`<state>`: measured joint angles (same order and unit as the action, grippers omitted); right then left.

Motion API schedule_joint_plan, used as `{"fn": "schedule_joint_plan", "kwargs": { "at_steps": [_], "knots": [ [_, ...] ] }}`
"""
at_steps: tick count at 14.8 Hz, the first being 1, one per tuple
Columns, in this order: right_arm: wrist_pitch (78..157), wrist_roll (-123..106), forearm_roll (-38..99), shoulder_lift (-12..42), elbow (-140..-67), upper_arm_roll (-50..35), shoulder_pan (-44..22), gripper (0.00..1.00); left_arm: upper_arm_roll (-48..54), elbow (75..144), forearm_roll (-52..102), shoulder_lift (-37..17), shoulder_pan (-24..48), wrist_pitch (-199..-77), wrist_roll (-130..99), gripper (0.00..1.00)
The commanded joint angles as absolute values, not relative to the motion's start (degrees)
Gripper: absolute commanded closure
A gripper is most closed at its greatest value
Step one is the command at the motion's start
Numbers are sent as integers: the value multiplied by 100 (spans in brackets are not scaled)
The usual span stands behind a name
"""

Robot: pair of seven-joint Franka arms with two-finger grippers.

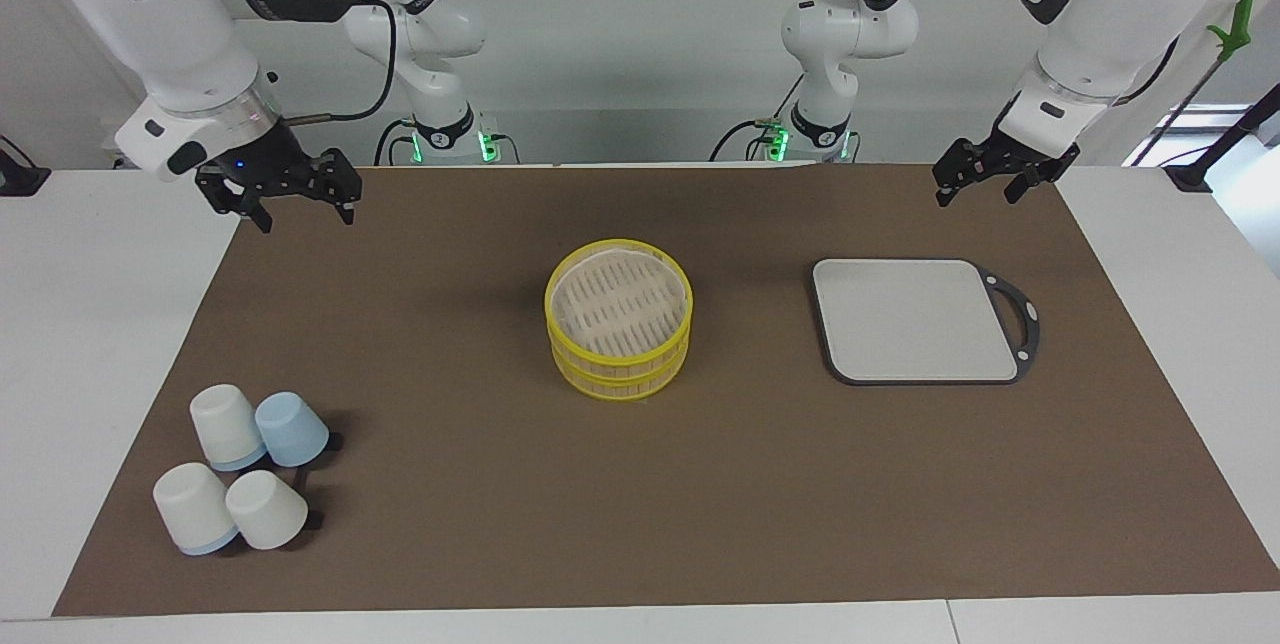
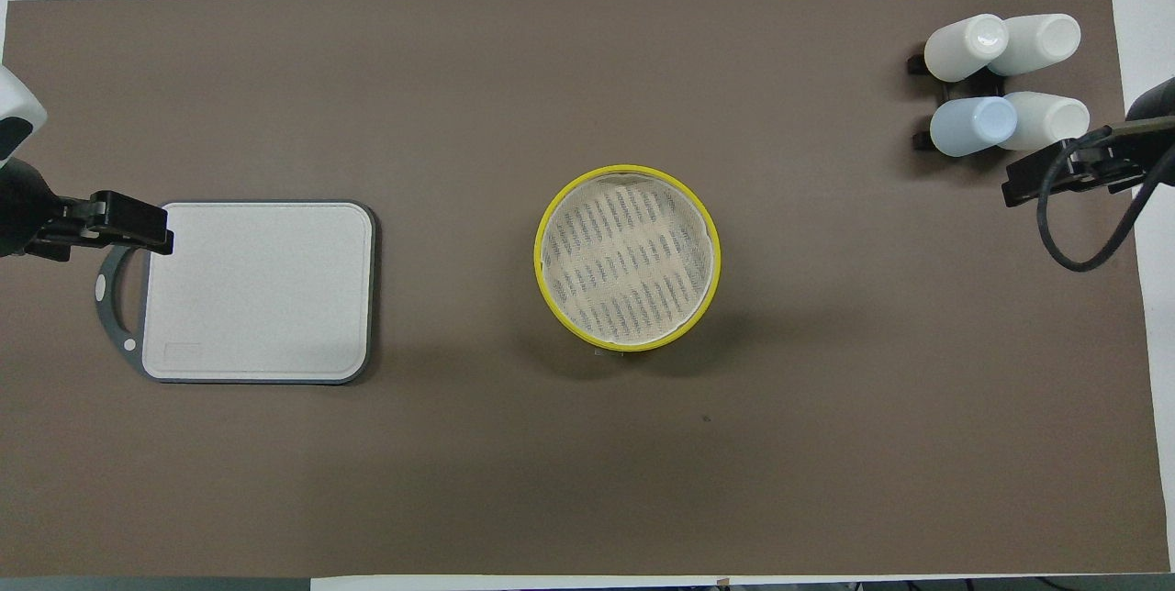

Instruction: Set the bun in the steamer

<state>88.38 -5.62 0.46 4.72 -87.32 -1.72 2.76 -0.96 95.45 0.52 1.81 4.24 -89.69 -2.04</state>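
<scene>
Two yellow basket tiers stand stacked in the middle of the brown mat. The top tier (image 1: 618,299) has a pale whitish floor with dark slots showing through; it also shows in the overhead view (image 2: 627,257). The steamer is the lower tier (image 1: 620,380); only its yellow wall shows and its floor is hidden under the top tier. The bun is not in view. My right gripper (image 1: 303,212) is open and empty, raised over the mat's edge at the right arm's end. My left gripper (image 1: 978,192) is open and empty, raised over the mat's edge at the left arm's end.
A pale cutting board (image 1: 915,319) with a dark rim and handle lies toward the left arm's end. Several upturned white and pale blue cups (image 1: 245,469) sit on a black rack toward the right arm's end, farther from the robots than the tiers.
</scene>
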Motion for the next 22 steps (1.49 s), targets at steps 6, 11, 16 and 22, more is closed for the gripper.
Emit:
{"fn": "schedule_joint_plan", "kwargs": {
  "at_steps": [6,11,16,22],
  "knots": [
    [9677,-633,237,26,-9633,-246,483,0,-114,9554,35,237,404,-9114,-176,0],
    [9598,-642,229,53,-9563,-237,518,0,-114,9589,35,255,396,-9158,-158,0],
    [9283,-642,229,140,-9335,-237,527,0,-114,9580,35,264,404,-9176,-176,0],
    [9123,-633,229,299,-9114,-237,536,0,-123,9598,35,272,369,-9193,-150,0]
  ]
}}
